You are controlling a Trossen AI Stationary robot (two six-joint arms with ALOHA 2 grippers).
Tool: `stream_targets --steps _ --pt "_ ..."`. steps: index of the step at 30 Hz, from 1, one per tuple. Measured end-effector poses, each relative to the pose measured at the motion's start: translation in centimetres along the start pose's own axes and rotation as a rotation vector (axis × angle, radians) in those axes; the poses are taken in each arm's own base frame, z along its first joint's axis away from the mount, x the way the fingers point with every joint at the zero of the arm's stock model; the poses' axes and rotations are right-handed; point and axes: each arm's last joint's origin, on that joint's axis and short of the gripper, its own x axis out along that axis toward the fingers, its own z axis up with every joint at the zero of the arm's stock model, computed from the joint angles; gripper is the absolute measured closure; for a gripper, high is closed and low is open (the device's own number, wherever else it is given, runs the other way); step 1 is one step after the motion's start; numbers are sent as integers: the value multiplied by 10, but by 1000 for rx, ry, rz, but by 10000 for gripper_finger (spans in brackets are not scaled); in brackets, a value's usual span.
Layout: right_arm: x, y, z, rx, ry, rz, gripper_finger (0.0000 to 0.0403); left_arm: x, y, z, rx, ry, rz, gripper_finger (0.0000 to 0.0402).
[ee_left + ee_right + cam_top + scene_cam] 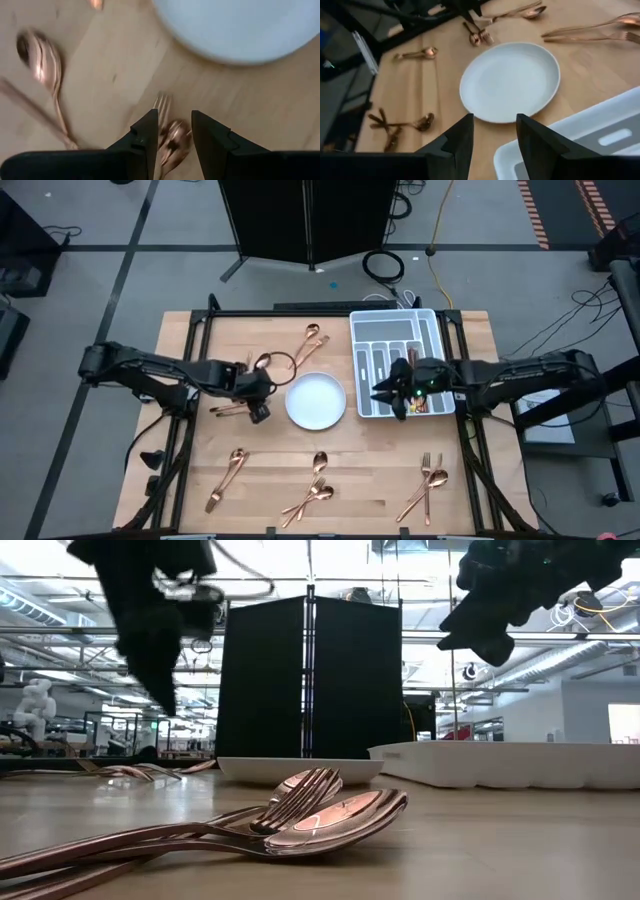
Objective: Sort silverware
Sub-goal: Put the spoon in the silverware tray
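Silverware: slim rose-gold forks and spoons (318,492) lie in scattered clusters on the bench; three groups along the near edge, one near the far edge (312,340), one left of the plate (232,409).
Left end effector (258,406): above the cluster left of the plate, fingers (148,137) narrowly parted around a fork and spoon (172,140), gripping nothing.
Right end effector (392,392): over the tray's near-left corner, fingers parted, holding nothing.
Round white plate (316,401): mid-bench, between both end effectors.
White divided cutlery tray (402,350): far right, just beside the plate.
Light wooden bench (270,465): open strip between plate and near clusters.
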Motion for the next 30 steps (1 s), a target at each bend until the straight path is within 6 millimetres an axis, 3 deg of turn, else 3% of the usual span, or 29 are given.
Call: stream_targets --steps 7,14,24,30 --pt "17 15 -17 -56 23 -116 264 11 5 -11 14 124 22 290" --pt "35 25 -29 -93 66 -95 264 7 13 -24 9 251 130 290" --pt "54 26 -43 -129 136 -111 264 8 -7 -34 140 263 89 290" --pt "59 24 -47 -139 160 -127 264 24 -18 -37 176 248 73 290"
